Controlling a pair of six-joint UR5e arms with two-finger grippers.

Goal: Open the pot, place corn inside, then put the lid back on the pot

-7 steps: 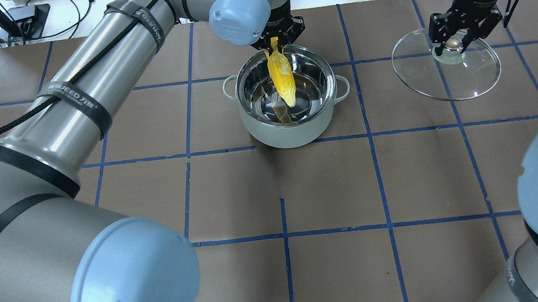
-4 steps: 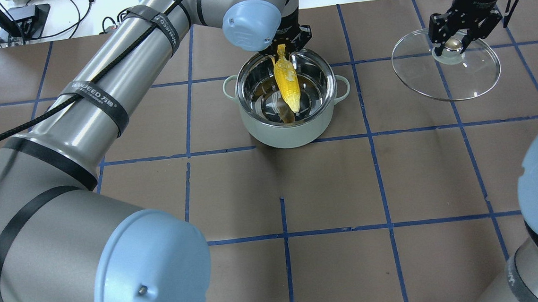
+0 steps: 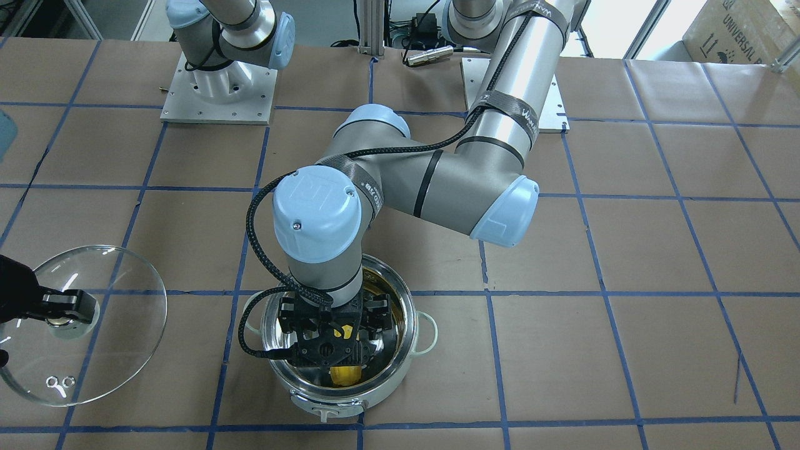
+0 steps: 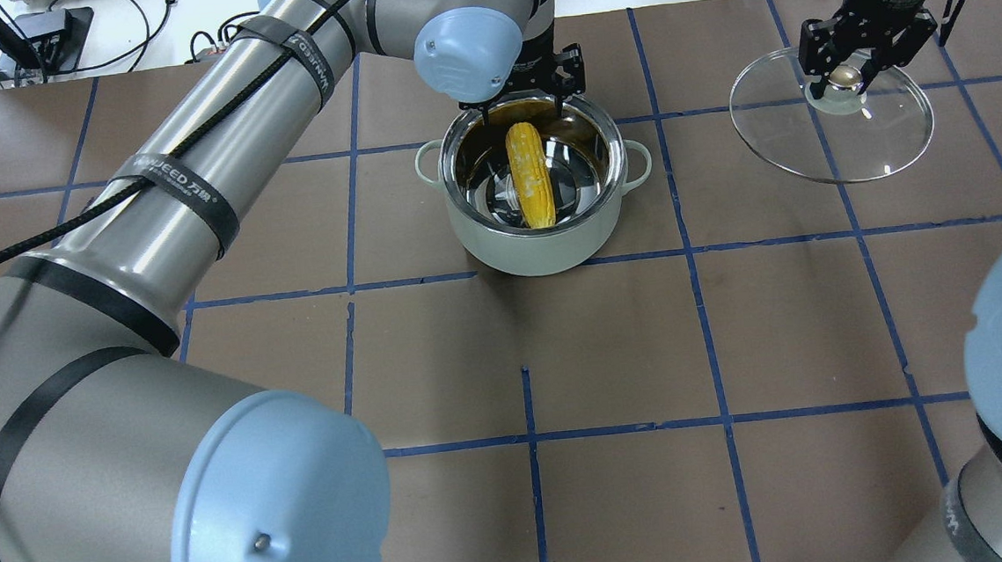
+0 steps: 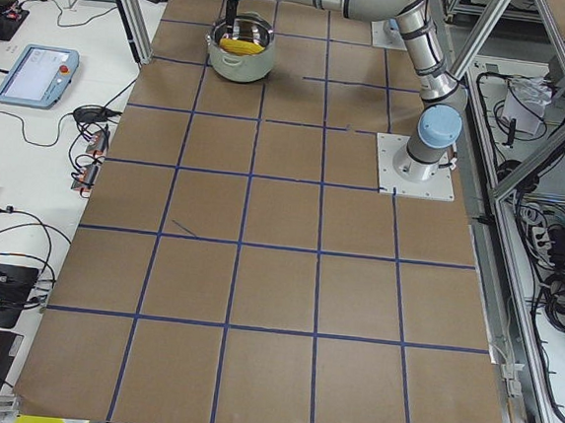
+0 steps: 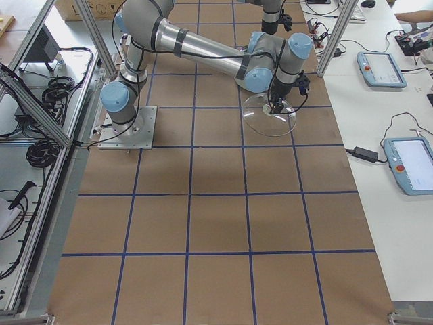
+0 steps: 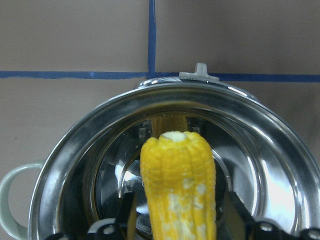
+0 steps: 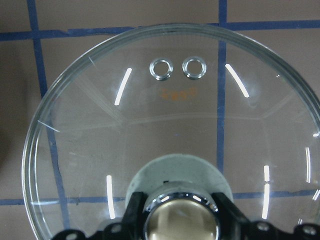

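Corn [image 4: 530, 175] lies inside the pot [image 4: 543, 256], between the spread, released fingers of the left gripper [image 4: 522, 110], which hangs over the far rim. In the front view its wrist [image 3: 319, 219] hides most of the pot. The right gripper [image 4: 844, 81] is clenched on the knob [image 8: 177, 215] of the lid [image 4: 862, 145], well right of the pot. The table [image 4: 611, 344] is brown paper with a blue tape grid. Pendants [image 6: 381, 69] lie on a white side bench [image 6: 338, 203].

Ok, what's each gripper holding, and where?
The right gripper grips the lid by its knob. The left gripper holds nothing: jaws open, corn lying in the pot.
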